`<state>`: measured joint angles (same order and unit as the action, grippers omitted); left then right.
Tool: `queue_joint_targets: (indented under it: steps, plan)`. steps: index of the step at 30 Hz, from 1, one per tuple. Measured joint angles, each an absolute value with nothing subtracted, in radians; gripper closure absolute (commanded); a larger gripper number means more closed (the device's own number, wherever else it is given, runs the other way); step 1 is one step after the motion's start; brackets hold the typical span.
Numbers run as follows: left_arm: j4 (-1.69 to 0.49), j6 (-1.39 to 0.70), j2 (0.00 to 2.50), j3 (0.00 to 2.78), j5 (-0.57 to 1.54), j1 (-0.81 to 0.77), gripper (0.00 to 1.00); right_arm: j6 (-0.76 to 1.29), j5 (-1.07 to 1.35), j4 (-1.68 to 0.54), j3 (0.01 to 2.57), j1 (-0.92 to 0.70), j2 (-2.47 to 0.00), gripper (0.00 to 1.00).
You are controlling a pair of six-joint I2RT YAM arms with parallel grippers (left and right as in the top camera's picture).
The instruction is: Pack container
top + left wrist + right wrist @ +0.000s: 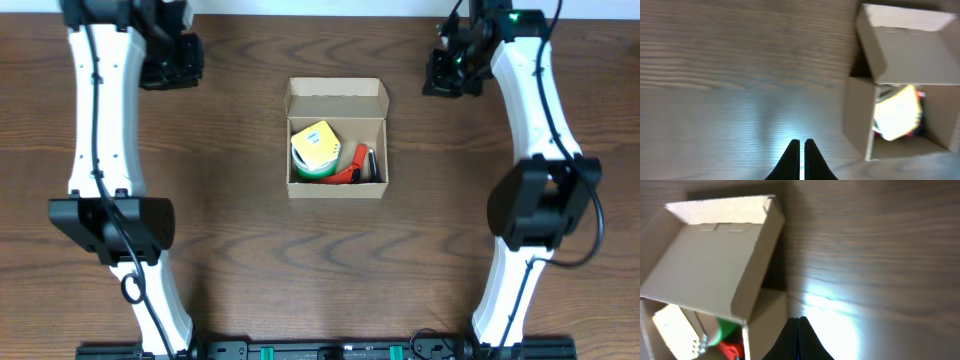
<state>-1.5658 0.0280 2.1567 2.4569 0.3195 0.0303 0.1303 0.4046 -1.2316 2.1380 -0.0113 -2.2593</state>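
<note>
Dark wood-grain tabletop (pixel 300 270), glossy glare.

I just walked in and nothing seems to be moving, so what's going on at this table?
Nothing is being handled right now. The small brown cardboard box sits in the middle of the wooden table with its hinged flap lid open. Inside are a yellow-topped green roll, a red object and a thin black item. The left gripper and right gripper are both shut and empty, one on each side of the box. The lid is not yet closed.
</note>
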Motion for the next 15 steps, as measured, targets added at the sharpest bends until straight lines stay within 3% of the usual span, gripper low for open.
queue_joint_targets:
  steps: [15]
  plan:
    - [-1.609, 0.166, 2.584, 2.462, 0.961, 0.111, 0.94, 0.15, 0.789, -1.205, 2.137, 0.067, -2.482, 0.99]
